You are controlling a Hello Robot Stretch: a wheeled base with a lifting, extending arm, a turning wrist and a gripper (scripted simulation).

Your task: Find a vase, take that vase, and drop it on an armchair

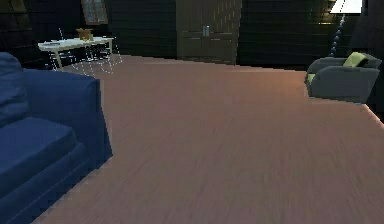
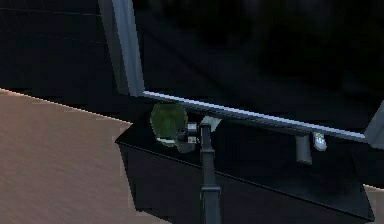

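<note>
The step in hand looked like the grasp itself: the green rounded thing (image 2: 164, 120), probably the vase the task wants, stood on the top of a dark cabinet (image 2: 250, 185) at the middle of the arm side view, just below the lower rail of a large grey-blue frame (image 2: 125, 50). To do it well, the fingers would need to settle squarely at the thing's body before any lift, and the lift would have to clear both the cabinet top and that rail (they sat close together in the picture). The arm (image 2: 210, 185) rose from the bottom edge just right of centre, reaching straight up the picture, with the gripper (image 2: 188, 136) at its far end, immediately lower right of the green thing; whether it touched it, or held anything, could not be told. A grey armchair (image 1: 340, 78) stood at the forward view's right edge, a likely drop spot across bare floor.
</note>
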